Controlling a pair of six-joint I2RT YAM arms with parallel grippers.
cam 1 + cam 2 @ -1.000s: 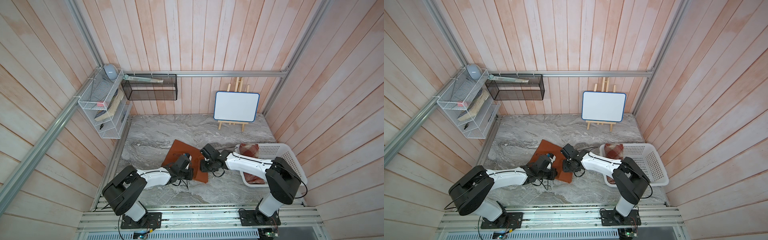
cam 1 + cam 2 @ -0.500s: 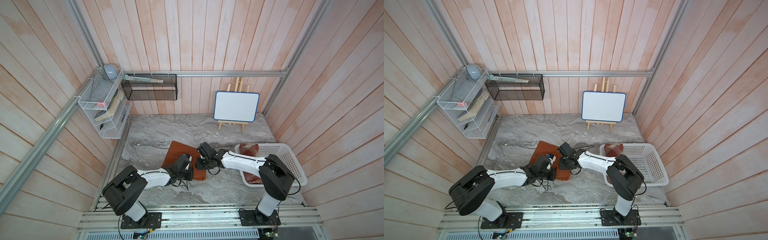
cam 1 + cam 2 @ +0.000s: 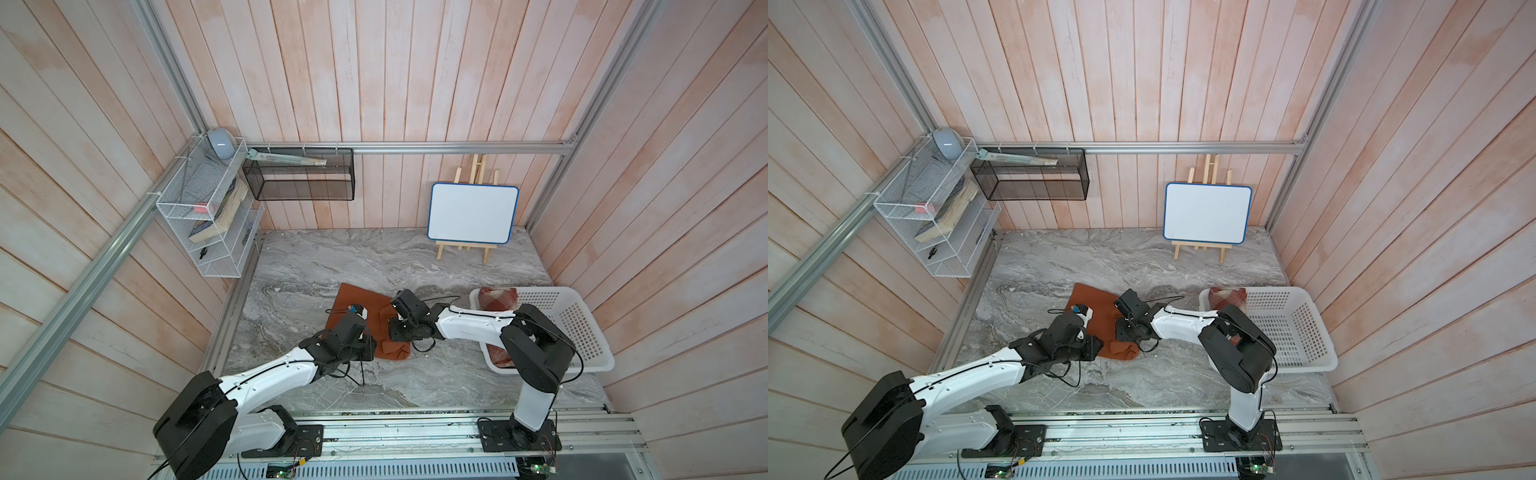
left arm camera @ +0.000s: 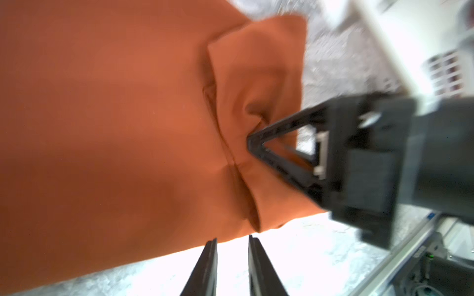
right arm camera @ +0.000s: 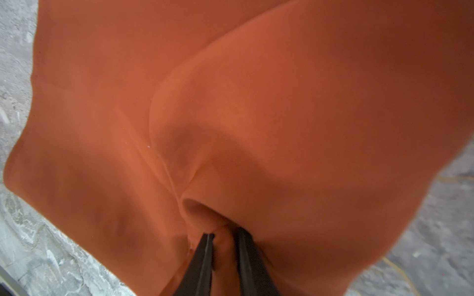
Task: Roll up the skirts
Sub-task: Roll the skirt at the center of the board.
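A fold of the orange skirt (image 5: 256, 115) is clamped by the right end effector (image 5: 225, 239); the left end effector (image 4: 233, 243) is held slightly apart, empty, just beside its edge.

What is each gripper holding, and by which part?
The right gripper pinches a bunched fold of the orange skirt, on its turned-over flap. The left gripper is open just off the skirt's edge, holding nothing.

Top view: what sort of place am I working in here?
Probably a staged robot test cell, not a real room: plank walls on an aluminium frame, a marble-look tabletop, a metal mounting rail in front.
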